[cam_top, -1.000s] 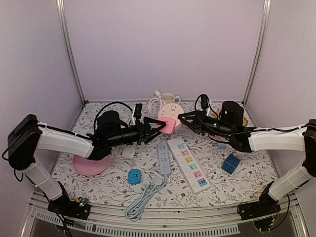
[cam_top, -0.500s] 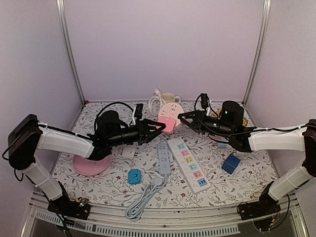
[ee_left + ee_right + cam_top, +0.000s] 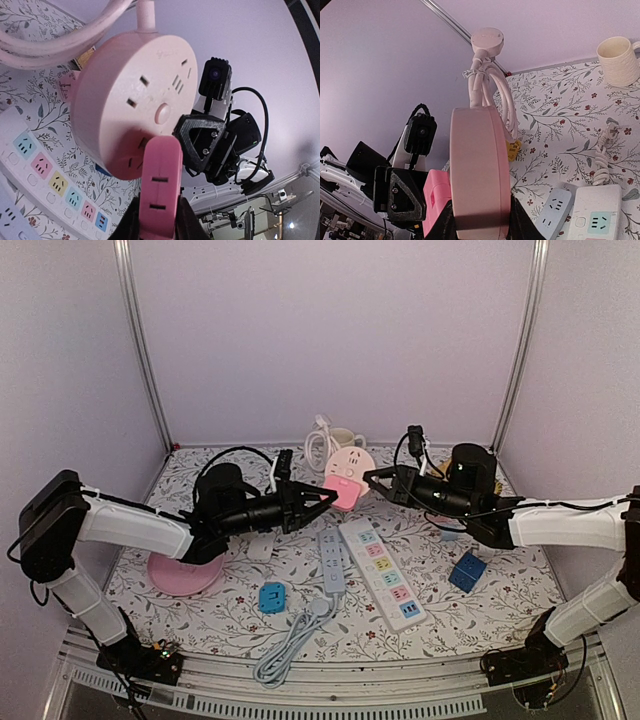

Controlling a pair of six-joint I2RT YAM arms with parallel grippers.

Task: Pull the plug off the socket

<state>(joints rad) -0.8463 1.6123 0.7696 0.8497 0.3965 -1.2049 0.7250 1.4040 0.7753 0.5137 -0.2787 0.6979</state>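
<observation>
Now that the left gripper (image 3: 325, 497) is no longer spread wide, as it is a second earlier, its fingers (image 3: 186, 220) sit narrow against both sides of the pink plug (image 3: 159, 180), and the grasp looks made. The plug itself has not moved: it is still seated in the lower face of the round pink socket (image 3: 135, 100), with no gap visible at the joint in the left wrist view.

The right gripper (image 3: 375, 480) is clamped on the socket's rim, as before, and holds the disc on edge in the air above the table (image 3: 200, 620), behind the white power strip (image 3: 380, 570), its face turned toward the left arm. From the right wrist the socket (image 3: 477, 165) shows edge-on, with the plug (image 3: 436, 200) standing out of its left face.

So the task seems to stand at its turning point: both halves are gripped, nothing separated yet. The next move likely calls for a straight pull along the pins while the right arm braces. A slanted pull could bind the plug or twist the socket out of its hold.
</observation>
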